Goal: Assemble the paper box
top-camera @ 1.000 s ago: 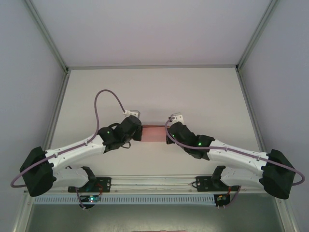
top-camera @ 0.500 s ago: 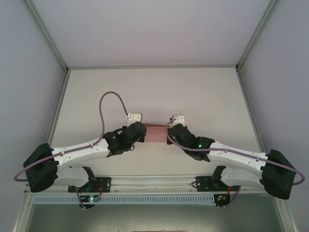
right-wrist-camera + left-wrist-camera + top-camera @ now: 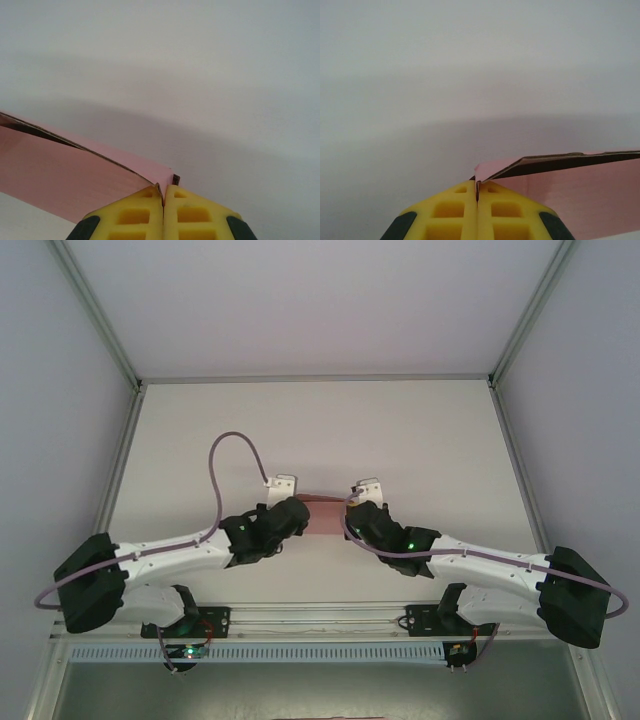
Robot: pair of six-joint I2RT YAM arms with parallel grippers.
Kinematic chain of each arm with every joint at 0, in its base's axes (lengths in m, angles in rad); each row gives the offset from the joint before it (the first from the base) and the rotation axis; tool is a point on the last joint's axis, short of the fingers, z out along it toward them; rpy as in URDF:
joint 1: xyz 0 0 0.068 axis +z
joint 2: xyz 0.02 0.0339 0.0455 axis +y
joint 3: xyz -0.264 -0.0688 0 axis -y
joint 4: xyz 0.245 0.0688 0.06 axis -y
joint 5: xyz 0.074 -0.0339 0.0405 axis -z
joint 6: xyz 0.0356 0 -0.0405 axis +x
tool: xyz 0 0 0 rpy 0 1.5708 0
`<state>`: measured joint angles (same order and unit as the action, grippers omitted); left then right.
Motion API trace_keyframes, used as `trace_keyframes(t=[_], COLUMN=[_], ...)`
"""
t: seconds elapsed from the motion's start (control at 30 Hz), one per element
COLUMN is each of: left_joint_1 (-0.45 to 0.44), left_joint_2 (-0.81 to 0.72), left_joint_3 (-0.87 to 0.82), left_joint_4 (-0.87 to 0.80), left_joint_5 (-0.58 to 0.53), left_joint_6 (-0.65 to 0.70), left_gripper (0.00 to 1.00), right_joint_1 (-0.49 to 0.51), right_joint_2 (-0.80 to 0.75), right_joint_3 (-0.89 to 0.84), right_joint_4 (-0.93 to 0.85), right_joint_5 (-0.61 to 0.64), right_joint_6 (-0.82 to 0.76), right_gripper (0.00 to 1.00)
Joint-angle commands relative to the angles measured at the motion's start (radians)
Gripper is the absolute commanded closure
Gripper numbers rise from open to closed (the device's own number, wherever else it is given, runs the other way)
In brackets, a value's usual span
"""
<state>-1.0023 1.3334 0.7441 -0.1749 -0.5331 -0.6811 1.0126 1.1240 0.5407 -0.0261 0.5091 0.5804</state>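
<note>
The pink paper box (image 3: 325,514) hangs between the two arms above the middle of the table. My left gripper (image 3: 477,186) is shut on its left end, the yellow fingers (image 3: 455,210) pinching a pink flap. In the left wrist view the box (image 3: 575,192) stretches away to the right, with a dark slit along its top edge. My right gripper (image 3: 163,189) is shut on the opposite end, where the box (image 3: 65,180) runs off to the left. From above, the left gripper (image 3: 300,512) and right gripper (image 3: 350,516) face each other across the box.
The white table (image 3: 320,430) lies bare behind the box, bounded by grey walls and metal frame rails (image 3: 315,378). A purple cable (image 3: 225,445) loops above the left arm. The arm bases sit at the near edge.
Both grippers have stayed about where they were on the pink box. The left arm's forearm shifted right and its cable loop moved with it.
</note>
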Motion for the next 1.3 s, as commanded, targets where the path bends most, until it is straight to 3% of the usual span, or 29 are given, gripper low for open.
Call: trace_keyframes(t=[0.0, 0.13, 0.27, 0.5, 0.6, 0.9, 1.27], left_joint_1=[-0.069, -0.079, -0.080, -0.079, -0.082, -0.088, -0.092], left_joint_2=[0.146, 0.166, 0.088, 0.007, 0.028, 0.080, -0.016], left_joint_3=[0.006, 0.009, -0.075, -0.267, -0.256, -0.293, -0.325], left_joint_4=[-0.253, -0.288, -0.245, 0.073, 0.058, 0.048, 0.044], left_joint_5=[0.138, 0.129, 0.140, 0.157, 0.136, 0.122, 0.141], left_joint_6=[0.029, 0.020, -0.028, -0.043, -0.045, -0.071, -0.074], left_gripper=[1.00, 1.00, 1.00, 1.00, 1.00, 1.00, 1.00], right_joint_1=[0.032, 0.032, 0.032, 0.039, 0.046, 0.047, 0.051], right_joint_2=[0.011, 0.002, -0.020, -0.008, 0.005, -0.038, -0.062], right_joint_3=[-0.021, -0.025, -0.040, -0.116, -0.153, -0.199, -0.252], right_joint_4=[0.026, 0.011, 0.012, 0.179, 0.248, 0.220, 0.220], right_joint_5=[-0.095, -0.078, -0.072, -0.125, -0.120, -0.143, -0.188], right_joint_6=[0.016, 0.016, 0.016, -0.021, -0.032, -0.030, -0.032], right_gripper=[1.00, 1.00, 1.00, 1.00, 1.00, 1.00, 1.00])
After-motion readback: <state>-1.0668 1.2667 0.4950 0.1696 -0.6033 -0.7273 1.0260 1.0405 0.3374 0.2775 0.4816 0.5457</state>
